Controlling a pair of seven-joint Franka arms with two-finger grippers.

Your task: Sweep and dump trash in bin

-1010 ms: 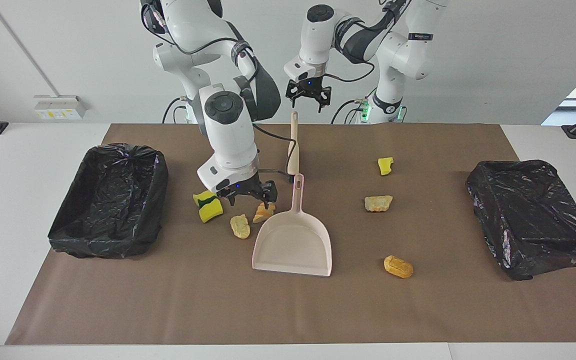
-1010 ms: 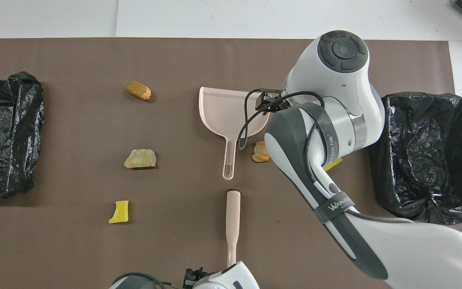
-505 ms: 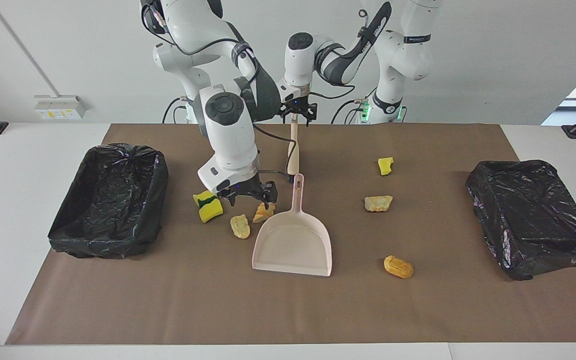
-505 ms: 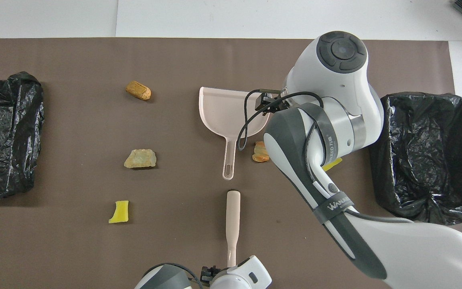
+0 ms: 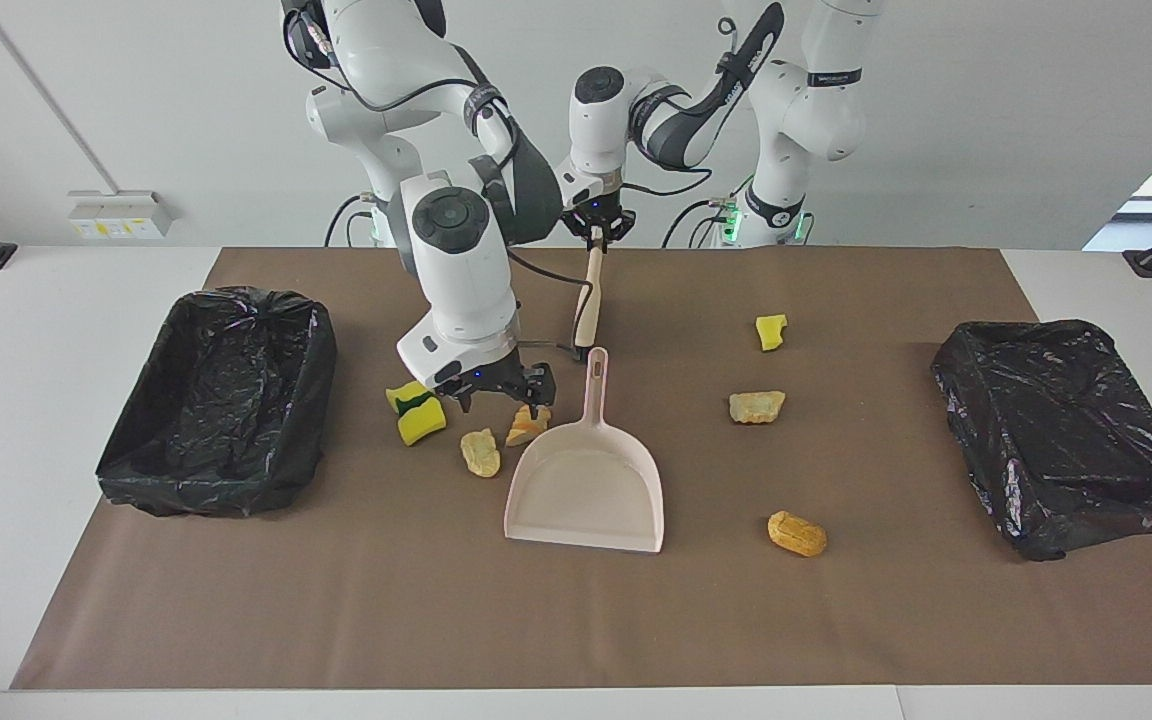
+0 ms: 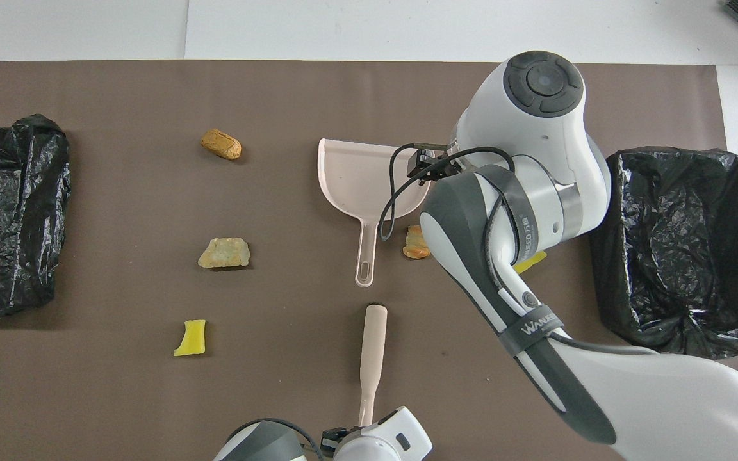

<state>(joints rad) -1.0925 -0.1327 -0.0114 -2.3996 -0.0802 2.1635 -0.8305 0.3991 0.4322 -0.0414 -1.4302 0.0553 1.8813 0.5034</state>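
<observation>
My left gripper (image 5: 593, 233) is shut on the thin end of a beige brush (image 5: 586, 305), which lies on the mat nearer to the robots than the pinkish dustpan (image 5: 586, 485). My right gripper (image 5: 499, 400) hangs open high above the mat, beside the dustpan's handle. A yellow-green sponge (image 5: 417, 412) and a tan chunk (image 5: 481, 452) lie close by. Toward the left arm's end lie a yellow sponge piece (image 5: 770, 331), a tan chunk (image 5: 757, 406) and an orange chunk (image 5: 796, 533). In the overhead view the right arm hides its gripper.
Two bins lined with black bags stand on the brown mat (image 5: 336, 600), one bin (image 5: 221, 400) at the right arm's end and the other bin (image 5: 1066, 435) at the left arm's end. The right arm's elbow towers over the mat's middle.
My left gripper came down onto the brush's thin end and shut on it. The brush has tilted slightly. The right arm has not moved.
</observation>
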